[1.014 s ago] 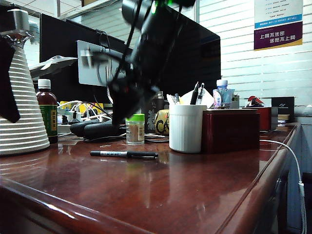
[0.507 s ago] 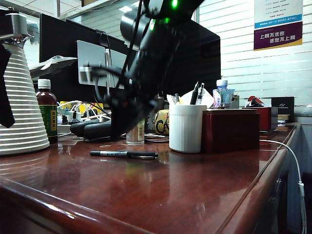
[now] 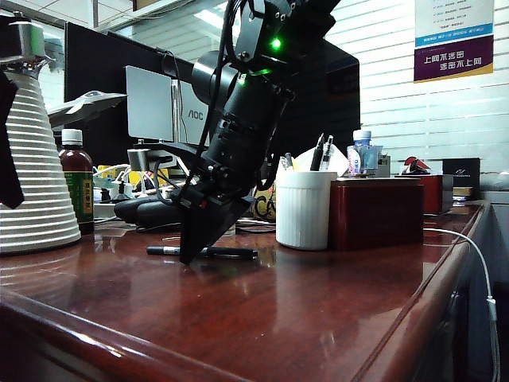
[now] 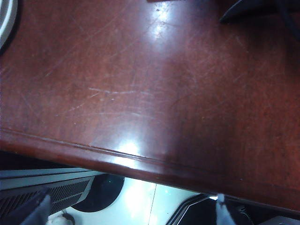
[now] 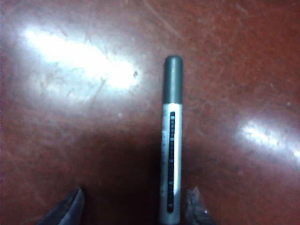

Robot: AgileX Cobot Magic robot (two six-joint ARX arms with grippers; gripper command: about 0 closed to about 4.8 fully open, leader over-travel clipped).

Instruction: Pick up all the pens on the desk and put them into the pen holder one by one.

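While right gripper (image 5: 133, 206) hung low over desk (image 3: 318, 318), jaws stood apart, holding nothing | black pen (image 5: 171, 140) lay flat between its fingertips (image 5: 70, 206) | pen holder (image 3: 302, 208) just beside | left gripper (image 4: 131, 213) wide open, empty, at desk edge.

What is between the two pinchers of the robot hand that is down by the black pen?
In the right wrist view, the black pen lies on the desk between the open right gripper's fingertips, closer to one fingertip, not yet pinched.

White blinds (image 3: 413, 111) — wall poster (image 3: 453, 40) (purple-banded)
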